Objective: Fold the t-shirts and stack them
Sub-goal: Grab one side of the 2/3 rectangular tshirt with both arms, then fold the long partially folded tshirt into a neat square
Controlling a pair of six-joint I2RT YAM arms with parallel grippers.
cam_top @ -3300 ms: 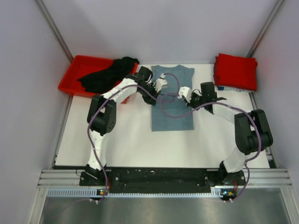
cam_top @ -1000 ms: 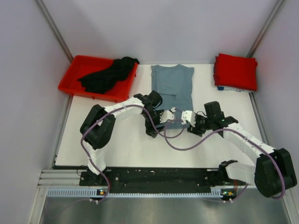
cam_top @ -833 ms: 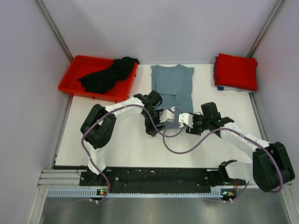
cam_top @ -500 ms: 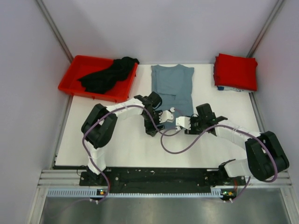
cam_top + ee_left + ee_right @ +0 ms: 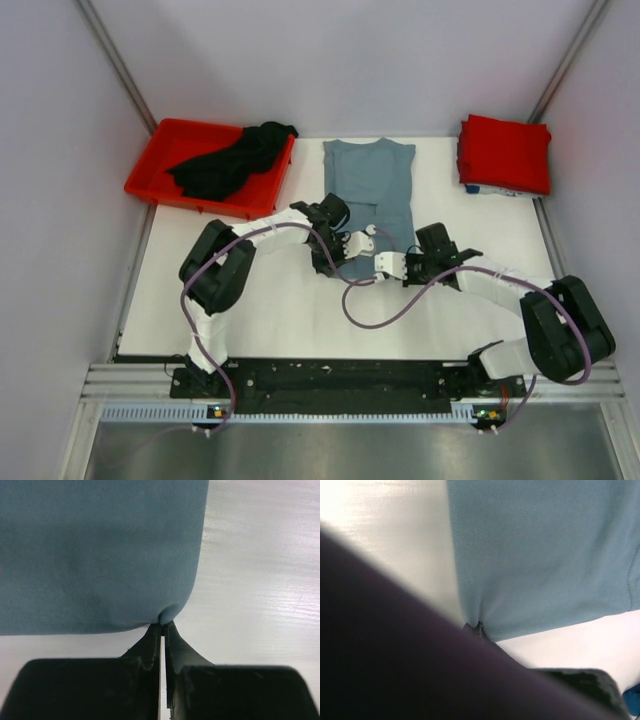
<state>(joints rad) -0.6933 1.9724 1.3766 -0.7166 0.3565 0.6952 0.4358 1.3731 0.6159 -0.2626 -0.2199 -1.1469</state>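
Observation:
The grey-blue t-shirt (image 5: 368,185) lies flat at the table's middle back, its near edge spread between my arms. My left gripper (image 5: 352,250) is shut on a near corner of it; in the left wrist view the fingertips (image 5: 163,626) pinch the cloth (image 5: 100,555). My right gripper (image 5: 386,266) is shut on the other near corner; in the right wrist view the tips (image 5: 479,627) pinch the cloth (image 5: 545,555), and a purple cable hides most of the jaws. The red t-shirt (image 5: 505,153) lies folded at the back right. The black t-shirt (image 5: 235,160) is heaped in the bin.
A red plastic bin (image 5: 160,165) stands at the back left. A blue item (image 5: 490,188) pokes out under the red t-shirt. Purple cables loop over the white table (image 5: 270,300) below the grippers. Grey walls close in both sides.
Both grippers went from the shirt's middle to its near hem and took hold. In the last second the right gripper slid left towards the left one, and the near edge stayed about where it was.

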